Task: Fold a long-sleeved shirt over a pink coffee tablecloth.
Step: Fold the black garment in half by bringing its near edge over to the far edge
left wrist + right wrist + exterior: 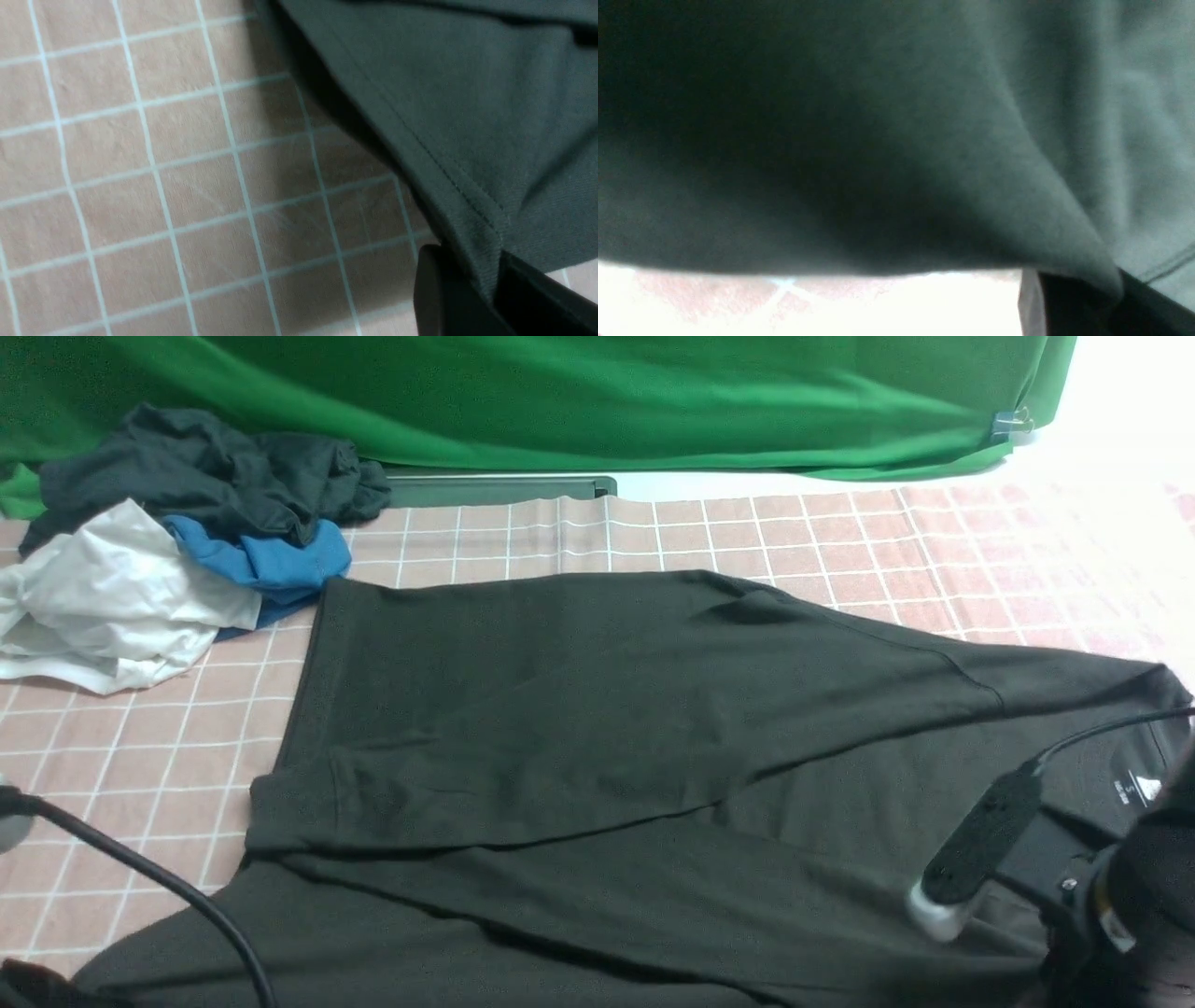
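The front camera sat at the robot's middle, looking forward and down across the shirt (pixel 597 709) to the green backdrop (pixel 560 401). Each wrist camera looked from very close at a shirt edge over the tablecloth (pixel 140 756). All three views shared shirt and tablecloth.

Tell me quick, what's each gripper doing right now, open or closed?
Left gripper: closed, pinching the hem of the long-sleeved shirt.
Right gripper: closed on a fold of the same shirt.
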`<action>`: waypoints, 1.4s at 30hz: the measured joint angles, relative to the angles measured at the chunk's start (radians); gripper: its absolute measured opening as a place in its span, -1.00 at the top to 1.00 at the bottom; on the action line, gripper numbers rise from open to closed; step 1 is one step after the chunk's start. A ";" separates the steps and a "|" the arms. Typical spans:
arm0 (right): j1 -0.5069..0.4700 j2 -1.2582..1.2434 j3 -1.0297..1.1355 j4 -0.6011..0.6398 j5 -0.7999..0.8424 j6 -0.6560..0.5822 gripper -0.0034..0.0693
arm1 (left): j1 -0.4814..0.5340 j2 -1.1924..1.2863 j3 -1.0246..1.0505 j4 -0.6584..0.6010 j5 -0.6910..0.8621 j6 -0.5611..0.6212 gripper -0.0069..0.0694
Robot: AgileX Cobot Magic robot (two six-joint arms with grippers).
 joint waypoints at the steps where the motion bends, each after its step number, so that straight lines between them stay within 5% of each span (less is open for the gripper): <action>1: -0.001 -0.002 -0.001 -0.001 0.000 0.007 0.79 | 0.000 0.002 0.000 0.003 -0.007 -0.001 0.70; 14: -0.281 0.181 -0.267 -0.024 -0.297 -0.016 0.79 | 0.000 0.569 -0.068 0.177 -0.509 -0.182 0.70; 25: -0.395 0.481 -0.578 -0.020 -0.426 -0.095 0.79 | 0.083 1.020 -0.477 0.202 -0.541 -0.201 0.70; 42: -0.407 0.755 -0.821 -0.023 -0.498 -0.067 0.78 | 0.120 1.380 -0.875 0.225 -0.578 -0.176 0.70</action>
